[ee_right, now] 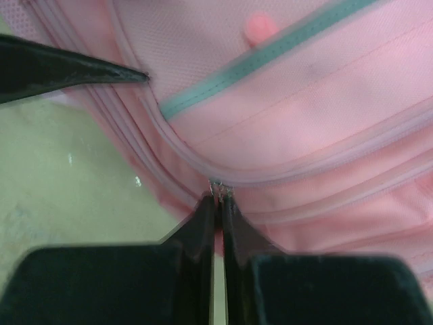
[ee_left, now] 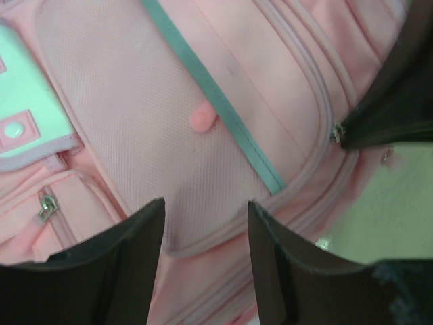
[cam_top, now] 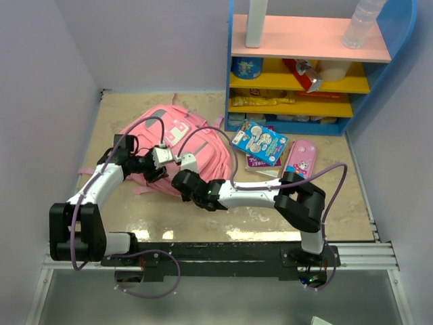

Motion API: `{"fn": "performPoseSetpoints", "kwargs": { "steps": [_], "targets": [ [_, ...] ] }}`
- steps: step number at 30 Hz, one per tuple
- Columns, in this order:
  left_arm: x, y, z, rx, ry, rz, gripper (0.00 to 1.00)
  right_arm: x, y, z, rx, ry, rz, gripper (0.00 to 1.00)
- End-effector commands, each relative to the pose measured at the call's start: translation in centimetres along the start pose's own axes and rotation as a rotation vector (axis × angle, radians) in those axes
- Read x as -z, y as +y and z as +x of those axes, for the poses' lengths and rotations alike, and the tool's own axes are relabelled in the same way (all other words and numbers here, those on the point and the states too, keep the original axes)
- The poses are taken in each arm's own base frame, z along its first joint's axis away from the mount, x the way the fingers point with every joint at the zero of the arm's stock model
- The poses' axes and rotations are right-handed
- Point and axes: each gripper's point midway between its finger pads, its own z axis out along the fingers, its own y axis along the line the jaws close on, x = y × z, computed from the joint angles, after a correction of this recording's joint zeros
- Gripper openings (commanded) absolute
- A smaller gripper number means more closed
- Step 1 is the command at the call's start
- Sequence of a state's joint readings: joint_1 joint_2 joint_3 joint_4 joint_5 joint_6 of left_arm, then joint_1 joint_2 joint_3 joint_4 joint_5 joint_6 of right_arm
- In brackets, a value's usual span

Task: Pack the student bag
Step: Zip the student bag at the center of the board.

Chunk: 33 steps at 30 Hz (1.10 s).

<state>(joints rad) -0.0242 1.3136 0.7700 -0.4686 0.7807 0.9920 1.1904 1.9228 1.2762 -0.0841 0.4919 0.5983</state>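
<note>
Pinched shut at the near edge of the student bag [cam_top: 210, 152], the right gripper [ee_right: 218, 198] holds a small metal zipper pull [ee_right: 218, 187], its arm folded at the elbow and stretched leftward over the table [cam_top: 176, 217]. Angling up from its base, the left arm holds the left gripper [ee_left: 206, 210] parted and empty over the bag's mesh pocket [ee_left: 135, 122]. The bag lies flat left of a book [cam_top: 259, 141], whose cover print is too small to read.
</note>
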Motion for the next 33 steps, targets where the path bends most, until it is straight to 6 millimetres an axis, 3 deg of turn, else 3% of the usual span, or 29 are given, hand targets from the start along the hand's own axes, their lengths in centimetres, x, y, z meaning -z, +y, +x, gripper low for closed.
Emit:
{"fn": "performPoseSetpoints", "kwargs": {
  "steps": [1, 3, 6, 9, 19, 24, 33],
  "targets": [
    [-0.6, -4.6, -1.8, -0.286, -0.142, 0.171, 0.57, -0.5, -1.6, -4.9, -0.188, -0.076, -0.038, 0.00],
    [-0.4, -5.0, -1.6, -0.339, -0.170, 0.192, 0.57, -0.5, -1.6, -5.8, -0.225, -0.091, -0.064, 0.00],
    [0.5, -5.4, -2.7, -0.353, -0.259, 0.212, 0.57, -0.8, -2.3, -5.8, -0.278, -0.072, -0.087, 0.00],
    [0.5, -6.0, -2.5, -0.368, -0.263, 0.242, 0.59, -0.8, -2.6, -5.9, -0.293, -0.075, -0.099, 0.00],
    [0.7, -2.2, -5.8, -0.381, -0.338, 0.124, 0.60, -0.2, -1.1, -5.4, -0.279, -0.045, -0.183, 0.00],
    [0.2, -0.6, -5.5, -0.394, -0.314, 0.068, 0.60, 0.6, -0.4, -5.1, -0.280, -0.031, -0.216, 0.00],
    [-0.7, -1.8, -3.1, -0.417, -0.248, 0.098, 0.59, 2.3, 1.6, -6.1, -0.286, -0.034, -0.297, 0.00]
  ]
}}
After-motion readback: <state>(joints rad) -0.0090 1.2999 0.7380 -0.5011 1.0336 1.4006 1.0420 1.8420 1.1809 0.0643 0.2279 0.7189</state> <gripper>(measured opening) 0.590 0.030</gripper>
